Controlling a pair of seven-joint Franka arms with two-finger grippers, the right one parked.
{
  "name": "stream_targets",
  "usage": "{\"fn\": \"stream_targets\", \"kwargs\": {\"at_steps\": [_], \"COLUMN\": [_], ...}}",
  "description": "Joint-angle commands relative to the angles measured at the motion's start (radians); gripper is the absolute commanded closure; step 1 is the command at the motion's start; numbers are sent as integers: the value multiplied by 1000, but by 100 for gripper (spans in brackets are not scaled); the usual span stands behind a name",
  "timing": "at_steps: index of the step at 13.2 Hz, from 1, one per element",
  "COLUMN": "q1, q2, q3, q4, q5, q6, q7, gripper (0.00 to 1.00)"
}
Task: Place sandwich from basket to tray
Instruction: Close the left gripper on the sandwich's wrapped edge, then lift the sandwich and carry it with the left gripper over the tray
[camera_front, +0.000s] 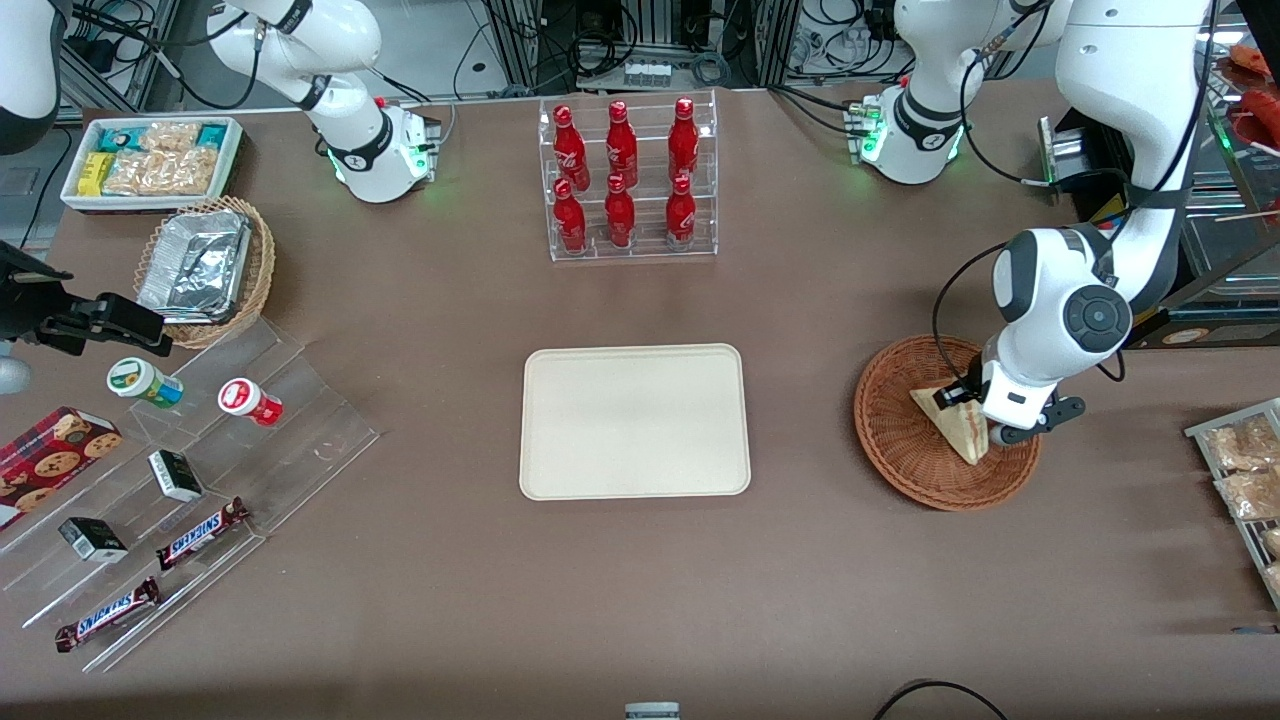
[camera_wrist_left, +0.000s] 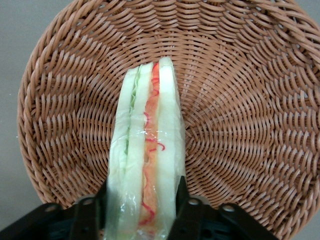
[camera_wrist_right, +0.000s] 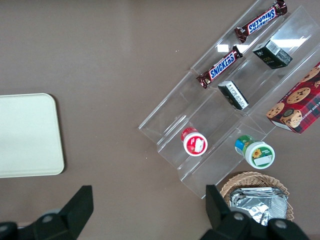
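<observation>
Presently the claw (camera_wrist_left: 142, 212) is down inside the basket (camera_front: 900, 440), its two black fingers (camera_wrist_left: 187, 210) pinching the sandwich (camera_wrist_left: 147, 150) from either side across the bread faces. The sandwich stands on edge in the basket, filling stripes facing up toward the wrist. The working arm reaches over the basket rim with its wrist pointing downward. The basket sits on the brown bench (camera_front: 640, 600) toward the working arm's end, well apart from the tray (camera_front: 635, 420), which lies flat at mid-bench. Legible writing: "SNICKERS" on two bars (camera_front: 203, 532) on the clear stepped stand (camera_front: 300, 420) toward the parked arm's end.
</observation>
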Motion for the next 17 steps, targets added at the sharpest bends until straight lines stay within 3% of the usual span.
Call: {"fn": "stream_targets", "kwargs": {"at_steps": [1,7,13,17], "q1": [-13,-76,-260,-372], "q2": [-5,-36,-46,15], "q3": [6,6,3,0], "q4": [19,168,229,296], "q5": [11,38,58,55], "q6": [-42,-296,-362,-353], "q7": [-19,-22,-23,-26], "gripper": [100,100,100,100]}}
